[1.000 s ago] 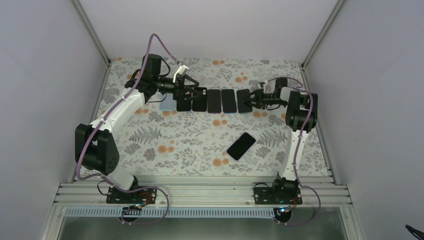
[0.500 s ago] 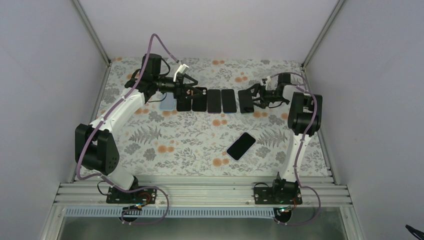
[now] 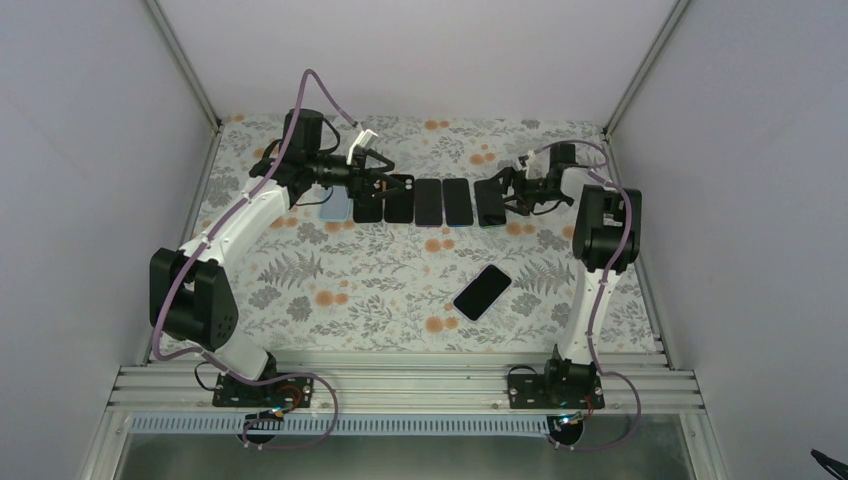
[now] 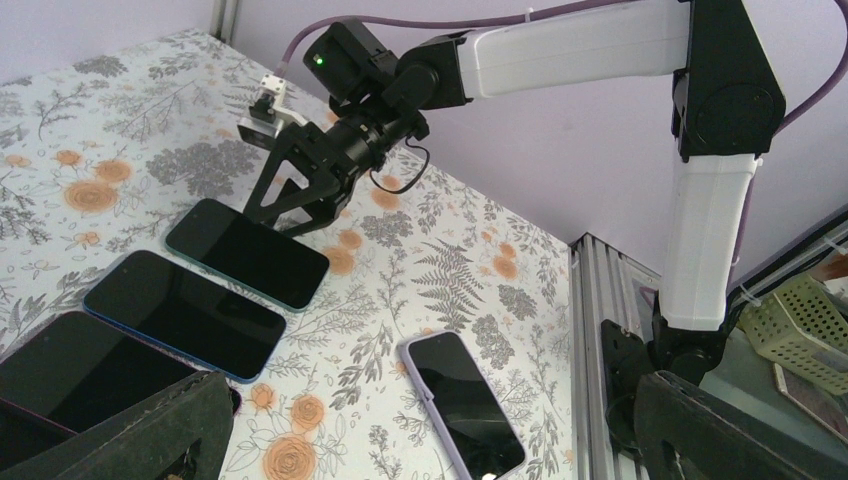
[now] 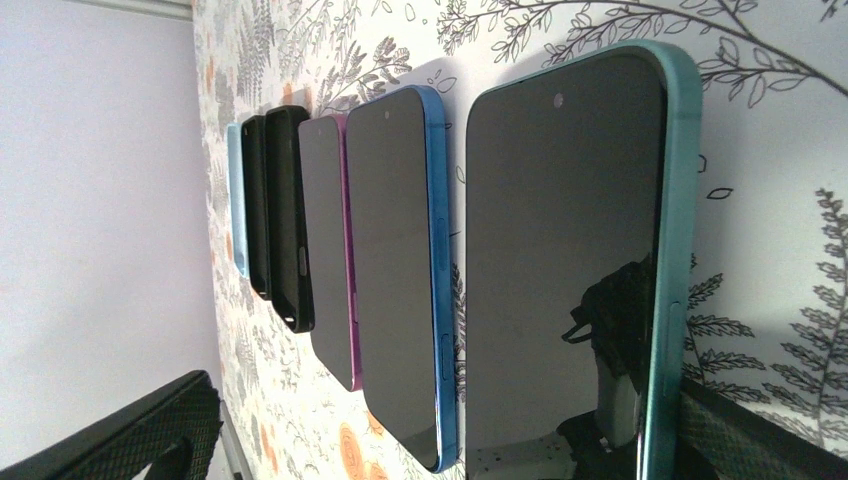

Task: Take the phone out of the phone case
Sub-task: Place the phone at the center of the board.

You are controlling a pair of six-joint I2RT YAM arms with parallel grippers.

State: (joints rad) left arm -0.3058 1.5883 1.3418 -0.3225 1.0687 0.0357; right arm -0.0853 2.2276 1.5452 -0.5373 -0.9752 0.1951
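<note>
Nearest me, a lone phone (image 3: 482, 291) lies untouched. At the far row (image 3: 443, 202), my left gripper (image 3: 400, 187) hangs wide, empty; my right gripper (image 3: 508, 195) gapes, empty, beside the teal-edged phone (image 3: 489, 203). Extraction done, I reckon: next, draw my right gripper back.

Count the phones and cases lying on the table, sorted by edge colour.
Teal-edged phone: 1
Blue-edged phone: 1
Magenta-edged phone: 1
Black items: 2
Light blue item: 1
Lone pale-edged phone: 1
Total: 7
</note>
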